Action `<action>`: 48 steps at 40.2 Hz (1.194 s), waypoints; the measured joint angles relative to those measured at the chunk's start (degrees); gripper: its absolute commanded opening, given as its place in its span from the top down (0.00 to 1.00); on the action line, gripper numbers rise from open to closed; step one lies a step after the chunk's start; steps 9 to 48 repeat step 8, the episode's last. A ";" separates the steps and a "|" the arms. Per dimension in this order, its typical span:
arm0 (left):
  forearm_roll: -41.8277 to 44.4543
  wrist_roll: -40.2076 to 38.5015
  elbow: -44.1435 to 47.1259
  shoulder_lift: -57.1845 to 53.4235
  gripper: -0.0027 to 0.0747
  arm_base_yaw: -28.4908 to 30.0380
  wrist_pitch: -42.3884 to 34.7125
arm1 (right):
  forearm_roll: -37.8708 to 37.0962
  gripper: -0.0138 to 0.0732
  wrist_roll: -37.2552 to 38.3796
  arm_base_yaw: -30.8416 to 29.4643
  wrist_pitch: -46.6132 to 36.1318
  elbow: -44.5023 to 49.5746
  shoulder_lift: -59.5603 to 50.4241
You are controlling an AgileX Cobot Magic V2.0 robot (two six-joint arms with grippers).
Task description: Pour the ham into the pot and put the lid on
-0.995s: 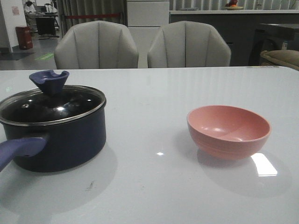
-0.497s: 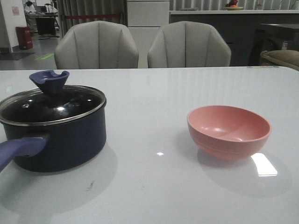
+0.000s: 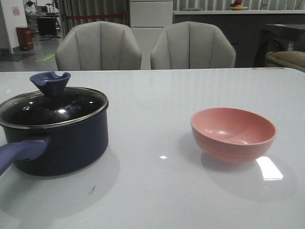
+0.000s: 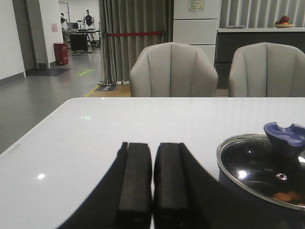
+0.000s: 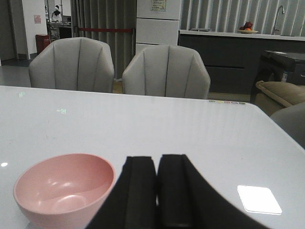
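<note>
Overall, front view: neither arm showed. The pot (image 3: 57, 138) sat on the white table (image 3: 157, 191), dark navy, its lighter blue-purple handle (image 3: 19, 153) reaching toward the camera edge. The lid (image 3: 52, 109) lay seated on the pot's rim, glass with steel edge, its notched knob (image 3: 50, 83) upright. Well apart from the pot stood the pink bowl (image 3: 233, 134), upright, nothing visible in it. Two grey chairs (image 3: 143, 46) stood beyond the table.

Left wrist view: the left gripper (image 4: 152, 186) had its two black fingers (image 4: 136, 181) pressed nearly together, only a thin slit between them, nothing held. The pot (image 4: 238, 200) stood just beside the jaws, on the side of the second finger, a little ahead of the tips and not touching them so far as could be told. The lid (image 4: 257, 169) covered it, knob (image 4: 284, 138) standing clear. Through the glass, small orange bits, the ham (image 4: 285, 196), lay inside near the rim.

Right wrist view: the right gripper (image 5: 156, 191) likewise had its fingers (image 5: 140, 188) drawn close, a narrow gap only, gripping nothing. The pink bowl (image 5: 64, 190) sat just beside the jaws, off the outer side of one finger, upright, its rim close to that finger; contact could not be judged. No pot or lid showed in this view.
</note>
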 measured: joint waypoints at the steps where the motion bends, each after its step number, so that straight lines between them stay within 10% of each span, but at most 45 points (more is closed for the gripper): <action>1: 0.00 0.00 0.00 0.00 0.82 0.00 0.00 | 0.00 0.67 0.00 0.00 0.00 0.00 0.00; 48: 0.00 0.00 0.00 0.00 0.82 0.00 0.00 | 0.00 0.67 0.09 0.00 0.00 0.00 0.00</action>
